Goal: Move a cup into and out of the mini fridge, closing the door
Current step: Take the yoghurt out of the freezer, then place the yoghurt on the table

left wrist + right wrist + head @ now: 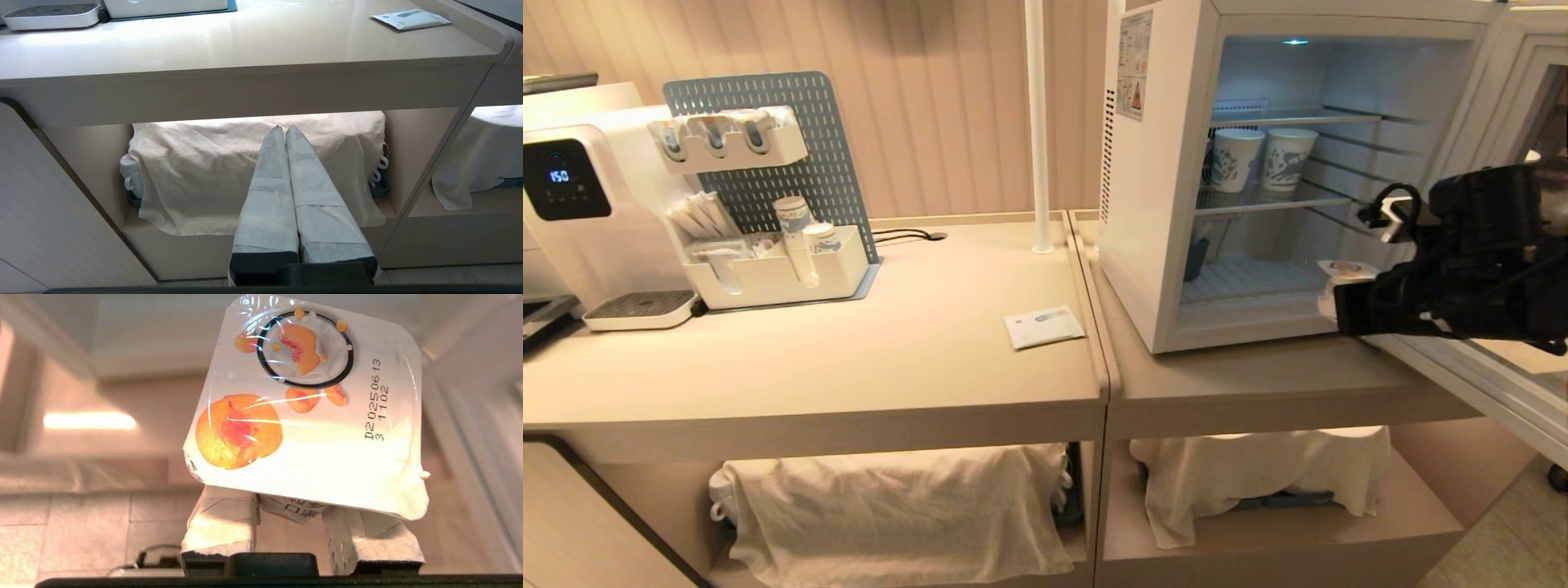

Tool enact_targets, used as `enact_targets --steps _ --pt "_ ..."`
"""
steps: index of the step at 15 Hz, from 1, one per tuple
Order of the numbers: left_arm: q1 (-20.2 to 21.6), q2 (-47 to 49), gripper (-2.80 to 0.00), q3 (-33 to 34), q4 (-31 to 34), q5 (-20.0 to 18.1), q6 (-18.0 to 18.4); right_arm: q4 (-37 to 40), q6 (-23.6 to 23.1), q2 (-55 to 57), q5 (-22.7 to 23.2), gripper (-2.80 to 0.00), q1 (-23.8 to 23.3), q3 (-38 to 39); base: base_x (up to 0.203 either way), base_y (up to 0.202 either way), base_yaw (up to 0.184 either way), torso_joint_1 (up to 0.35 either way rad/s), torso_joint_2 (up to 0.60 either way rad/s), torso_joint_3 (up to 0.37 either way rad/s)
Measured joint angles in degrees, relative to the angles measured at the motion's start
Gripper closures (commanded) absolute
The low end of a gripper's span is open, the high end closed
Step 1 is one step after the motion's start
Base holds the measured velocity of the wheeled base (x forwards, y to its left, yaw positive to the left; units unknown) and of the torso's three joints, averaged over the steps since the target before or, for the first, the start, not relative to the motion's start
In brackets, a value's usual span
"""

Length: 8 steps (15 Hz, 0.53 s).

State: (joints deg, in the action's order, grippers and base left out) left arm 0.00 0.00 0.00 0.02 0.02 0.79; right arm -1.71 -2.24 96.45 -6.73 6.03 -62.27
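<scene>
Beige counter [890, 351]; cup [310, 416] in right end effector [298, 522]

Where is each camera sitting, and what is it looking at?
Head view: up on the robot's head, looking down at the counter and the open mini fridge; the right arm reaches in from the right.
Left wrist view: behind the left gripper, fingers together, facing the cloth under the counter.
Right wrist view: behind the right gripper, which holds the cup, lid towards the camera.
Shared: the head and right wrist views both show the cup; the head and left wrist views both show the packet.
</scene>
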Motion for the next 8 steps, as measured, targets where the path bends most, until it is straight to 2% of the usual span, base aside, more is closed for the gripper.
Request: enact_targets --steps 3,8 --pt "0.0 0.0 0.0 0.0 -0.02 0.0 -0.02 4.98 -1.08 -11.48 -2.69 0.0 0.0 6.78 0.0 0.0 0.0 0.0 0.0 0.0" --pt "0.0 0.0 0.0 0.0 -0.02 0.0 -0.02 13.36 -1.78 -36.6 -3.85 0.0 -0.01 21.46 0.0 0.0 0.0 0.0 0.0 0.0"
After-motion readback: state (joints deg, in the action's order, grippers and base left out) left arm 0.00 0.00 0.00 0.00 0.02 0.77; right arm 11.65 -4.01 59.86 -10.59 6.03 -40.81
